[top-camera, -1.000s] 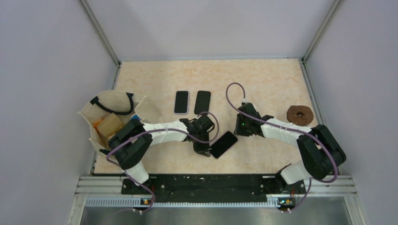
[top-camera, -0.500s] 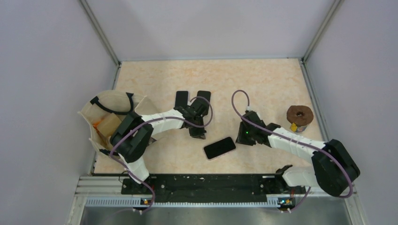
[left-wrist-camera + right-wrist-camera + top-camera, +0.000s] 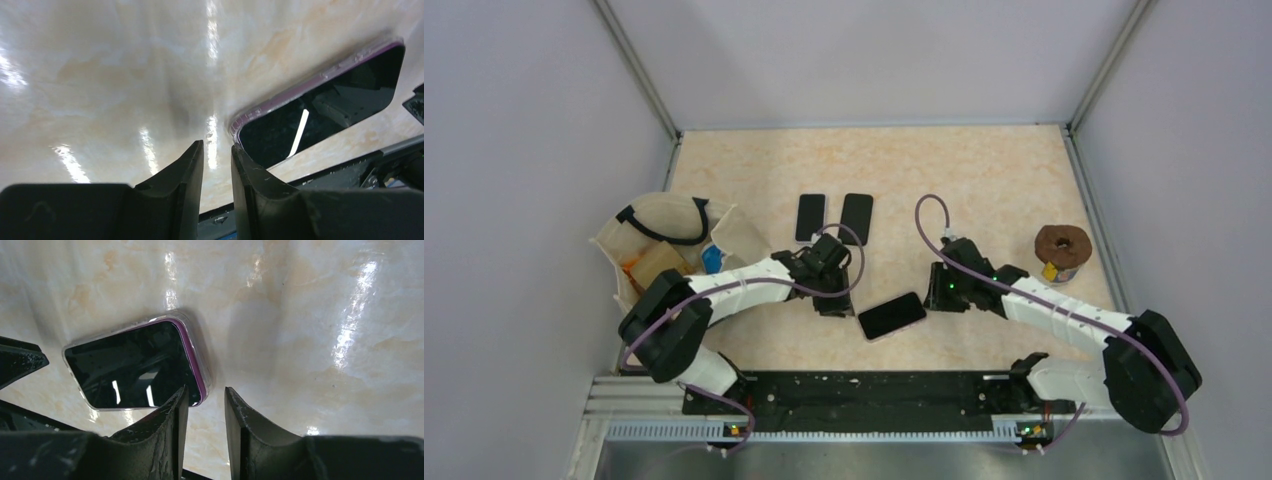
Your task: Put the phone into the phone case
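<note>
my left claw [image 3: 216, 145] and right claw [image 3: 205, 389] sat slightly parted, empty, flanking the phone [image 3: 892, 316], seemingly seated in its case [image 3: 206, 377]; next meant pressing corners home.

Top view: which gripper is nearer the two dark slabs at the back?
Left. The left gripper sits just in front of the slabs; the right gripper is farther off to their right, by the cased phone.
</note>
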`<state>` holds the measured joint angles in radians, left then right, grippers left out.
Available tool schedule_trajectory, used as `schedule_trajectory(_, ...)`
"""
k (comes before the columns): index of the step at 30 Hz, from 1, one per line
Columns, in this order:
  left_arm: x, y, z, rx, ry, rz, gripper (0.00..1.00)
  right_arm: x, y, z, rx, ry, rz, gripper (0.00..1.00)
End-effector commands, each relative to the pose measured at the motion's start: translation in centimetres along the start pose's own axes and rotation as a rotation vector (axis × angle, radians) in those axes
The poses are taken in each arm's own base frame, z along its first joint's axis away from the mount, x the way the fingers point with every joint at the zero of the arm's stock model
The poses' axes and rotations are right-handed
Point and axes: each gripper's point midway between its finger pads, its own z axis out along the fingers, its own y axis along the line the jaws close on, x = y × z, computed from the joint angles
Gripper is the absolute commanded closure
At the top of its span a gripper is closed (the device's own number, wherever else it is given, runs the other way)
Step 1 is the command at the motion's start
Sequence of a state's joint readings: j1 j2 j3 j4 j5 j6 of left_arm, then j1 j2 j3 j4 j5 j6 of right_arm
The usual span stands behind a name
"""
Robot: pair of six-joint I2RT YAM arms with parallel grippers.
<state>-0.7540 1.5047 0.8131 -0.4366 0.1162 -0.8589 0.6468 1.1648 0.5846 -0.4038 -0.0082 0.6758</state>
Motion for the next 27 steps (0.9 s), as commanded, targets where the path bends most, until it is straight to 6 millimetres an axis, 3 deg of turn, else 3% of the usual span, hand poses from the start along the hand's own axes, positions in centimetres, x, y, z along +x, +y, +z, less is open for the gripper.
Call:
schedule_trajectory(1, 1.3, -2.4, -0.3, 0.101, 0.018, 0.009, 0.65, -0.8, 1.9, 0.0, -0.055, -0.002, -0.076, 0.69)
schedule_trajectory(9, 3.2, -3.6, 0.5, 0.132, 0.06, 0.02, 0.55, 0.8, 1.7, 0.9, -0.046, 0.054, -0.09, 0.74)
schedule_trajectory(16, 3.6, -3.6, 1.1, 0.093, 0.059, 0.038, 0.59, 1.8, 1.8, 1.3, -0.038, 0.08, -0.105, 0.77)
schedule_trajectory(22, 3.2, -3.5, 1.2, 0.058, 0.034, 0.052, 0.66, 2.5, 1.3, 1.8, 0.001, 0.095, -0.11, 0.91)
schedule_trajectory(27, 3.2, -3.9, 1.3, 0.051, 0.031, 0.069, 0.66, 3.5, 1.4, 2.4, 0.021, 0.126, -0.13, 0.96)
